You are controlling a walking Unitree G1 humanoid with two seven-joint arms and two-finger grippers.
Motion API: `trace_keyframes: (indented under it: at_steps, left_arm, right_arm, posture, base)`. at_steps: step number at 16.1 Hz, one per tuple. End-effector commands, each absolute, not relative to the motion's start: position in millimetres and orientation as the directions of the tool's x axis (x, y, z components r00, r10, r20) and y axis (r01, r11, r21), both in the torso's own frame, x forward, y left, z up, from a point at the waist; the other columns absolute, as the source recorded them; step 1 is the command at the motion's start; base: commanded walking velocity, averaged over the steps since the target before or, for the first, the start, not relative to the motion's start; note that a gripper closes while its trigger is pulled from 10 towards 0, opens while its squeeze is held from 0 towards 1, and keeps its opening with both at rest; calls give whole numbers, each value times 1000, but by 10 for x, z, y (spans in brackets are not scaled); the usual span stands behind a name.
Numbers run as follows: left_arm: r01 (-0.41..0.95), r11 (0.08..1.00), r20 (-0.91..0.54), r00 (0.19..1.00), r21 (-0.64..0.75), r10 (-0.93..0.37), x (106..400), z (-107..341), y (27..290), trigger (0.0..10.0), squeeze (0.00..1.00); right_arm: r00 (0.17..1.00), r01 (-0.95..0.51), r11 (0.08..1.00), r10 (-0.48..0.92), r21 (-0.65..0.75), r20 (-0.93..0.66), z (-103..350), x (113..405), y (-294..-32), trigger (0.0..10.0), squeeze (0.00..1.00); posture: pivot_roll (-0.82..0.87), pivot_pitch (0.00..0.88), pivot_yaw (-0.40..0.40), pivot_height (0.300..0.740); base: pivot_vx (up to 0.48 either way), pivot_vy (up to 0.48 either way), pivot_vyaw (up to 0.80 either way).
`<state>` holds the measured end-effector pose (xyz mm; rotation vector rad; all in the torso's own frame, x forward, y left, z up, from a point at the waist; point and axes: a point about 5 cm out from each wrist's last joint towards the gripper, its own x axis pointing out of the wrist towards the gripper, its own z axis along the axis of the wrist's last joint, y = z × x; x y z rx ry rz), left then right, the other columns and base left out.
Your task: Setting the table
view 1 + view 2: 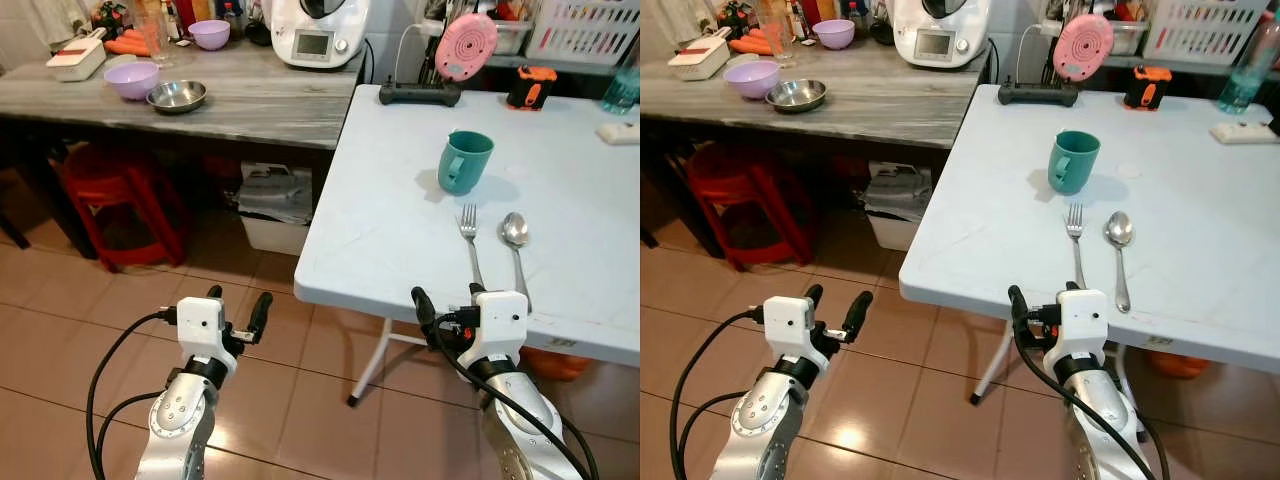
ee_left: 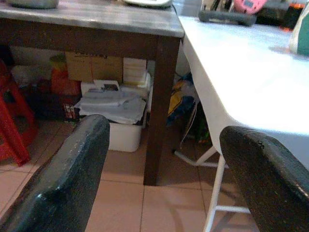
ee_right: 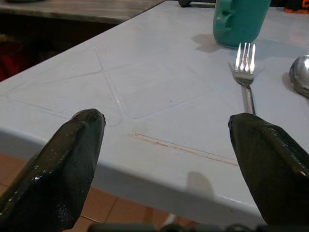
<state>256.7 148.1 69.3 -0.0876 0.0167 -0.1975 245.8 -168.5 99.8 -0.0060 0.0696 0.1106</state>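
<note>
Just fork (image 3: 246, 72) beyond right fingers (image 3: 270, 169)

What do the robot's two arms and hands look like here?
Both arms are silver metal with round fastener holes. Each ends in a white boxy wrist block. The left hand and right hand each have two long black fingers. Loose black cables loop along each forearm.

Floor laid in reddish-brown tiles (image 1: 300, 400), glossy, with a patch of light reflected near the bottom. A white folding table (image 1: 400, 230) is set on thin white metal legs (image 1: 368, 365). Just beside its left edge, a grey wood-grain counter (image 1: 260, 100) is carried on dark posts. Beneath the counter, a red plastic stool (image 1: 120, 205) and a white bin (image 1: 275, 205) are seen in shade. A pale wall (image 1: 395, 30) is glimpsed behind.
</note>
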Motion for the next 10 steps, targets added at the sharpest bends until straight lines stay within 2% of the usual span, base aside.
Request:
trace_keyframes:
  at_steps: [1,4,9,10]
  left_arm:
    - [191,978,-2,981,-80,-192,2599,698,1495,10000,0]
    - [201,976,27,980,-84,-199,2661,778,1521,10000,0]
    - [238,968,79,970,-86,-231,2723,898,1459,10000,0]
    - [247,965,87,967,-89,-240,2735,917,1444,10000,0]
  right_arm:
    - [991,-112,994,111,-8,-71,1016,2476,-1689,10000,0]
    - [994,-102,995,101,-13,-42,1014,2463,-1658,10000,0]
    - [999,-45,999,45,1,-1,1060,2462,-1717,10000,0]
    - [999,-44,999,44,0,8,1083,2461,-1717,10000,0]
  posture:
    - [-98,49,-35,740]
    - [-97,46,29,740]
    - [-104,45,64,740]
    - [-104,45,64,740]
  base:
    - [0,0,0]
    - [0,0,0]
    - [0,0,0]
    - [0,0,-544]
